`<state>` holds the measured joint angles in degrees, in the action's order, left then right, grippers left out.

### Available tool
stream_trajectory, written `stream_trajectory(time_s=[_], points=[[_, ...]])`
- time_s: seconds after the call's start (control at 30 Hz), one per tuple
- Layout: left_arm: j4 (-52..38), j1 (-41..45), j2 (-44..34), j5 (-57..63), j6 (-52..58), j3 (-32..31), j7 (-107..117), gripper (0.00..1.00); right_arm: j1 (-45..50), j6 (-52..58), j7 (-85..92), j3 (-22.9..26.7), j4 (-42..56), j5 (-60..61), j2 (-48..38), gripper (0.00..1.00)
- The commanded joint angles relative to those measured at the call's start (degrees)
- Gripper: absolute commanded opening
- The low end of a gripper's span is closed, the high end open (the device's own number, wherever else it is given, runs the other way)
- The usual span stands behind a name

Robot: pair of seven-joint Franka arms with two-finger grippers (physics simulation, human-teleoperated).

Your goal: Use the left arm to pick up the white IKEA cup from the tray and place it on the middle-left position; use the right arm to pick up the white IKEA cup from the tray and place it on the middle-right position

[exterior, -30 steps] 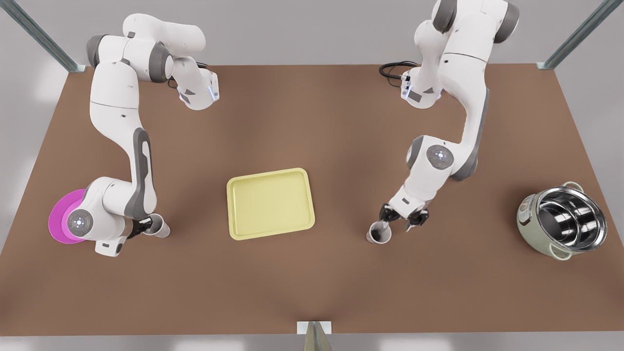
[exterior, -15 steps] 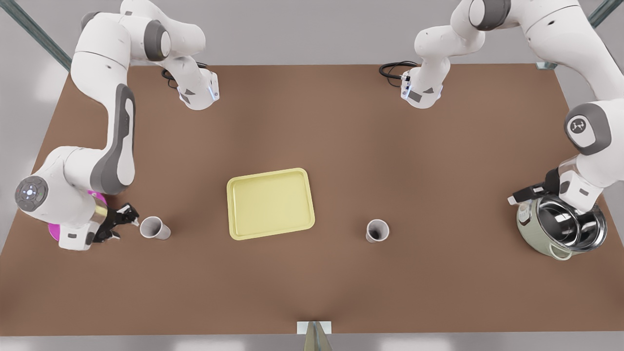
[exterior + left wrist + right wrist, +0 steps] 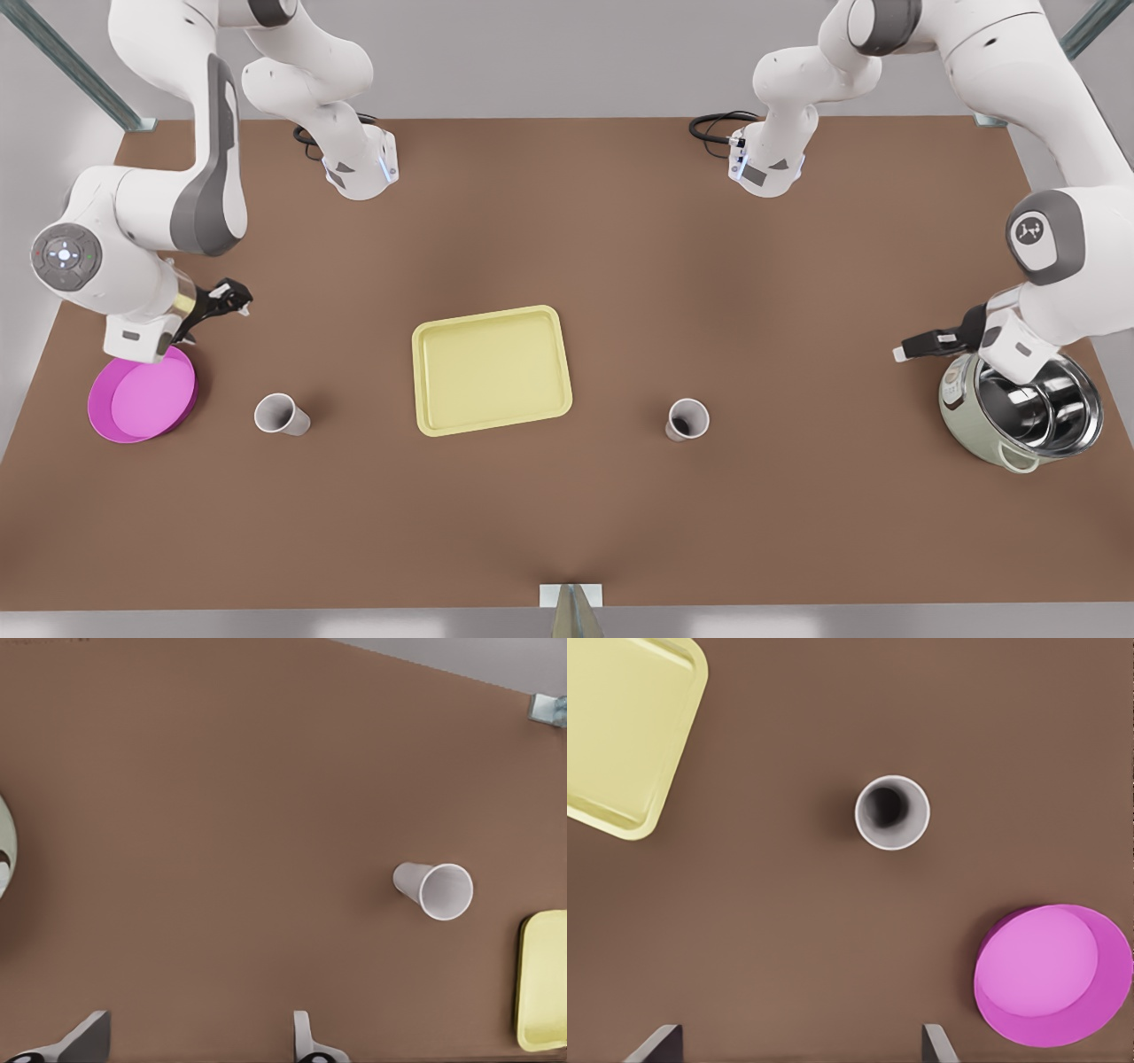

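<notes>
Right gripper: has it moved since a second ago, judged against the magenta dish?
Yes. The right gripper, open, has drawn back from the cup toward the far edge of the table, past the magenta dish in the front view.

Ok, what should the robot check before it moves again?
1. tray holds no cups: ok.
2. dish-side cup, by the magenta dish, stands upright: ok.
3. pot-side cup stands upright: ok.
4. left gripper, beside the pot, open and holding nothing: ok.
5. right gripper, near the magenta dish, open and holding nothing: ok.
6. Cups exactly on their spots: cannot tell, the spots are unmarked.
</notes>
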<state>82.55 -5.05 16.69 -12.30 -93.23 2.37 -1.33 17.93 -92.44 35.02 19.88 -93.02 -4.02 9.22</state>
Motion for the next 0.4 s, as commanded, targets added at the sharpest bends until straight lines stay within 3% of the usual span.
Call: stream_trajectory(time_s=[0.0, 0.07, 0.17, 0.37], points=[[-0.2, 0.5, -0.1, -0.3, 0.0, -0.8, -2.7, 1.00, 0.0, -0.9, -9.8, 0.0, 0.0, -0.7, 0.0, 1.00], [-0.5, 1.6, 0.2, 0.2, -1.6, -3.5, -2.8, 1.00, 0.0, -0.8, -9.8, 0.0, 0.0, -0.7, 0.0, 1.00], [-1.4, 5.7, 1.7, 4.3, -4.8, -3.7, -6.8, 1.00, 0.1, -0.8, -9.7, 0.0, 0.1, -0.8, 0.3, 1.00], [-0.5, 5.8, 1.4, 4.4, -4.0, -3.6, -6.1, 1.00, 0.2, -0.7, -9.7, -0.1, 0.1, -0.8, 0.3, 1.00]])
